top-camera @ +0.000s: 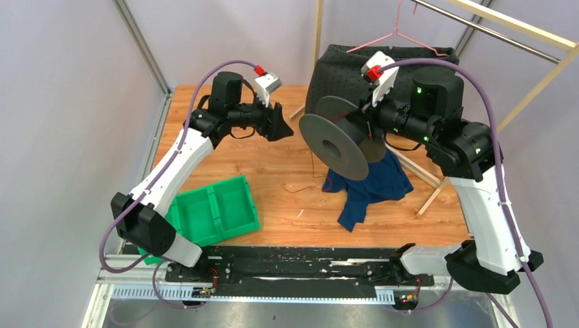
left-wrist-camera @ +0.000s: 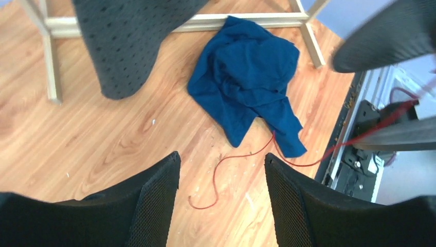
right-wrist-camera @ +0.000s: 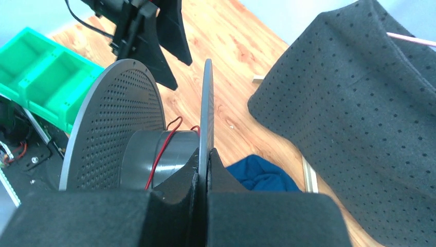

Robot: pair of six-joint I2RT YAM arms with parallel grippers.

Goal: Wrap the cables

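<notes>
Left wrist view: staring down past the open, empty left gripper (left-wrist-camera: 221,157) at the red cable (left-wrist-camera: 215,180), slack on the desk (left-wrist-camera: 103,139) just below, running right toward the spool (right-wrist-camera: 113,128). Right gripper (right-wrist-camera: 206,154) clamped on the spool's flange. Left arm's grab, probably.

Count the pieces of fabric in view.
2. A blue cloth lies crumpled on the table, right of centre; a dark grey dotted cloth hangs at the rack behind it. More could be hidden.

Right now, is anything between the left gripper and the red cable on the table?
Nothing visible. The open left gripper hangs over the red cable, which lies bare on the table beside the blue cloth.
</notes>
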